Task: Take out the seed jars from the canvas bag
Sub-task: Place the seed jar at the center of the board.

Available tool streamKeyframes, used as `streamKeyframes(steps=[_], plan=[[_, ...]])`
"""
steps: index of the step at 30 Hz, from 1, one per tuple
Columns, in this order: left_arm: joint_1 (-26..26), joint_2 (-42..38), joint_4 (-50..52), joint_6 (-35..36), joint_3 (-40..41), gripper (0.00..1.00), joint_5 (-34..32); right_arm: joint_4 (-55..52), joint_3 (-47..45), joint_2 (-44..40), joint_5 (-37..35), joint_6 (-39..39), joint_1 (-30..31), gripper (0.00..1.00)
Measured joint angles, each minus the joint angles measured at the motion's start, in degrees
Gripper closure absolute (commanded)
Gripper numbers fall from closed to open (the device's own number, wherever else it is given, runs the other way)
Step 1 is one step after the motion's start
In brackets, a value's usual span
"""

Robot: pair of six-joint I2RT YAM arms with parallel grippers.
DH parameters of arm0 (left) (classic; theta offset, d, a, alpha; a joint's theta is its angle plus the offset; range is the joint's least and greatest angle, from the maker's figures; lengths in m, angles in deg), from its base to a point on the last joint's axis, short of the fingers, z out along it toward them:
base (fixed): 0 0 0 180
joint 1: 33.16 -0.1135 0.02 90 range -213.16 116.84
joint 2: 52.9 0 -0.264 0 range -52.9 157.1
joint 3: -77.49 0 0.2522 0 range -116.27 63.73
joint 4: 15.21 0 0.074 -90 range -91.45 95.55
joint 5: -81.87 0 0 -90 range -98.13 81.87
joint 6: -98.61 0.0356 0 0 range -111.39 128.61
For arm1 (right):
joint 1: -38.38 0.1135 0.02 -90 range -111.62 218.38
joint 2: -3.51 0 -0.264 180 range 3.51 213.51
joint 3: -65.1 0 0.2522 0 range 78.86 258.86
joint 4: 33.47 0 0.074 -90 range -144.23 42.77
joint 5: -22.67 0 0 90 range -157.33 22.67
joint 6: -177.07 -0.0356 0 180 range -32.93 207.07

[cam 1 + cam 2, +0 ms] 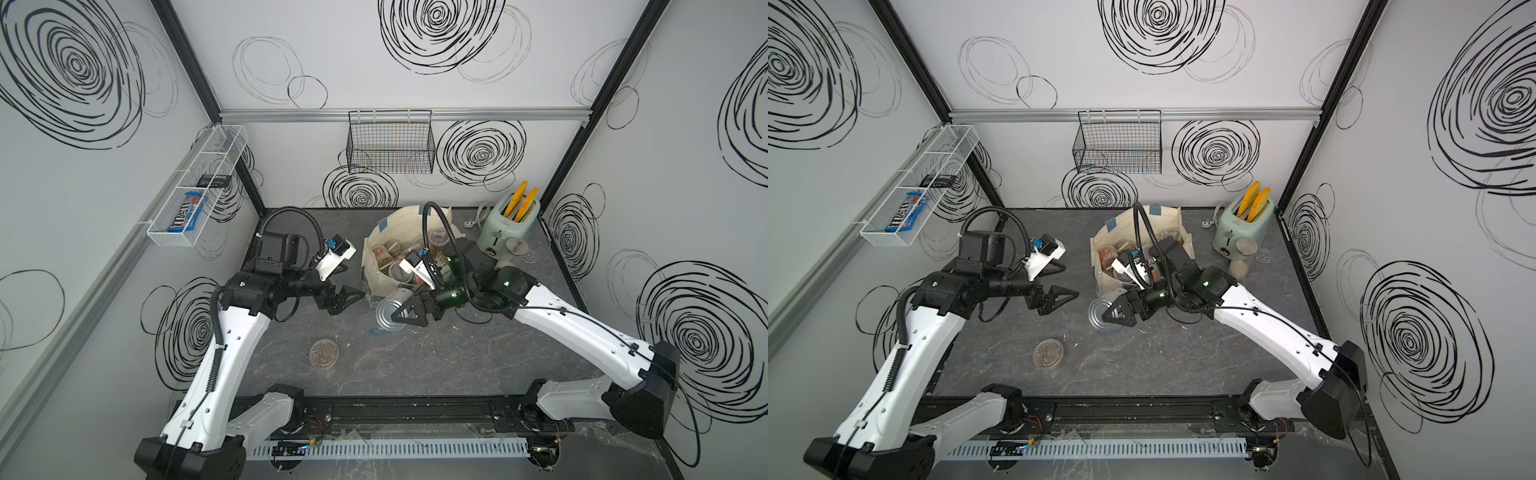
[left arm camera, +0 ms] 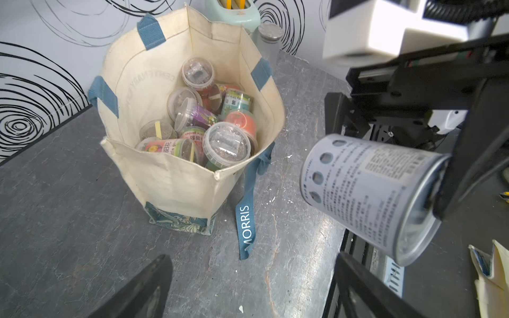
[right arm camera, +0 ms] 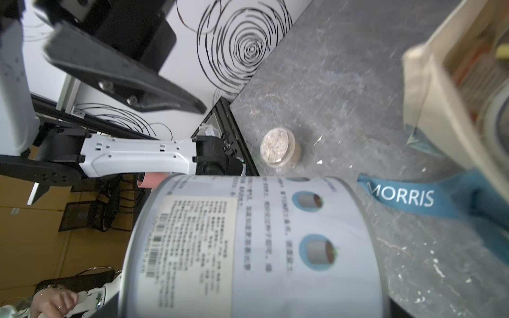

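The cream canvas bag (image 1: 405,218) (image 1: 1099,272) (image 2: 165,179) (image 3: 429,90) stands open at the back middle of the table. Several seed jars (image 1: 384,255) (image 1: 1106,253) (image 2: 225,143) lie piled inside it. One more seed jar (image 1: 323,353) (image 1: 1048,353) (image 3: 278,147) stands on the table at the front left. My right gripper (image 1: 395,313) (image 1: 1106,316) is shut on a metal tin can (image 1: 388,320) (image 2: 369,198) (image 3: 248,247) with a pale label, held sideways just in front of the bag. My left gripper (image 1: 355,282) (image 1: 1071,280) (image 2: 253,289) hovers open and empty left of the bag.
A mint toaster (image 1: 509,226) and a tall canister (image 1: 517,249) with a metal disc top stand at the back right. The bag's blue MORRIS strap (image 2: 245,228) trails on the table. A black wire basket (image 1: 390,143) hangs on the back wall, a white wire shelf (image 1: 195,187) on the left wall.
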Motion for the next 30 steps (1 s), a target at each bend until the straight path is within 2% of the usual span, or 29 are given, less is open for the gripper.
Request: streamKeyframes(steps=[5, 15, 19, 23, 27, 30], plan=[[0.0, -0.46, 0.55, 0.63, 1.99, 0.04, -0.33, -4.13, -1.44, -1.16, -8.0, 3.85, 4.79, 0.19], [0.0, -0.5, -1.22, 0.39, 5.55, 0.04, -1.97, -3.04, -6.12, -0.48, -38.71, 16.72, 22.69, 0.19], [0.0, -0.39, -2.05, -0.22, 6.38, 0.04, -3.78, -1.01, -7.56, 2.49, -48.7, 22.18, 26.58, 0.19], [-0.42, -0.02, -2.62, -0.52, 6.38, 0.04, -6.01, 2.32, -7.54, 7.26, -59.34, 26.64, 28.68, 0.19], [-3.3, 0.79, -4.24, -1.62, 7.1, 0.04, -6.8, 12.13, -12.24, 9.38, -70.34, 34.64, 32.39, 0.18], [-6.08, 1.92, -5.2, -2.71, 8.28, 0.04, -6.38, 19.37, -15.87, 10.49, -75.19, 41.07, 33.86, 0.18]])
